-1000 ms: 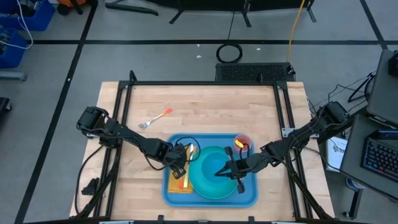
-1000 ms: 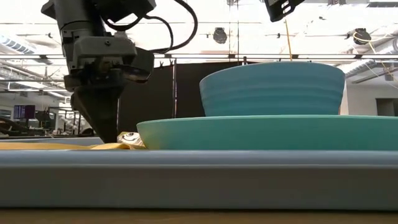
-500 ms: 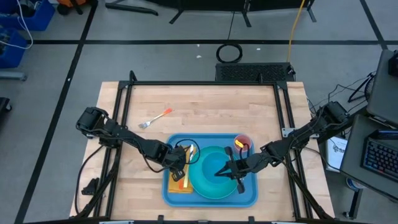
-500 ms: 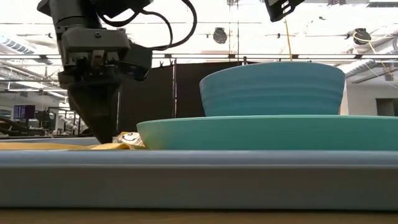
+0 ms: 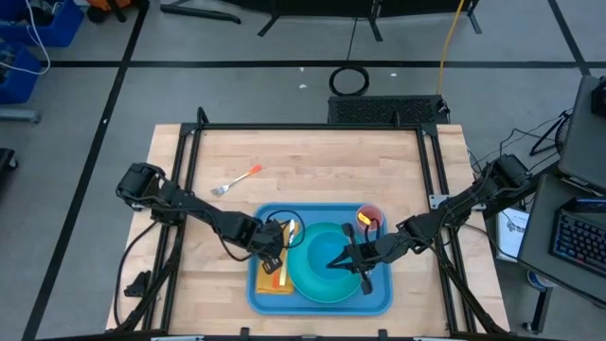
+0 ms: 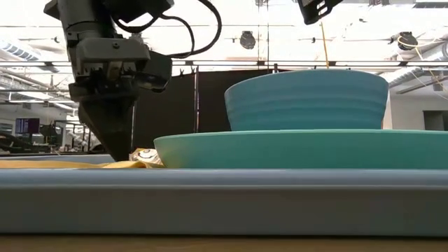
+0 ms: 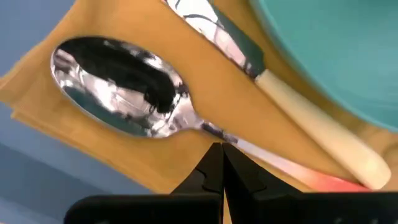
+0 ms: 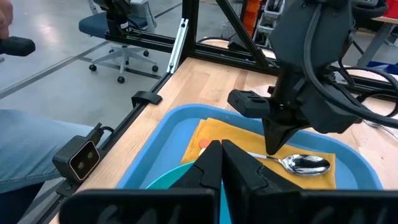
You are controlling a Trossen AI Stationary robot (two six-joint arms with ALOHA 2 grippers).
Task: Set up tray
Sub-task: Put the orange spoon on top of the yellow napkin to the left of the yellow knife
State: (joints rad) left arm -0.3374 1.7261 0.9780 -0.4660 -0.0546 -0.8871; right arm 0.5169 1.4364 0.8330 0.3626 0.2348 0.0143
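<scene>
Left gripper (image 7: 220,149), jaws closed, is empty by the spoon (image 7: 124,87) handle over the napkin (image 7: 93,37) in the tray (image 5: 379,301); the high view shows the right gripper (image 5: 352,260), closed empty, above the bowl (image 5: 327,250).

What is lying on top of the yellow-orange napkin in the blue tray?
On the yellow-orange cloth napkin lie a shiny metal spoon and a cream-handled knife. The shut left gripper covers part of the spoon's handle, but its orange-red end can be seen.
</scene>
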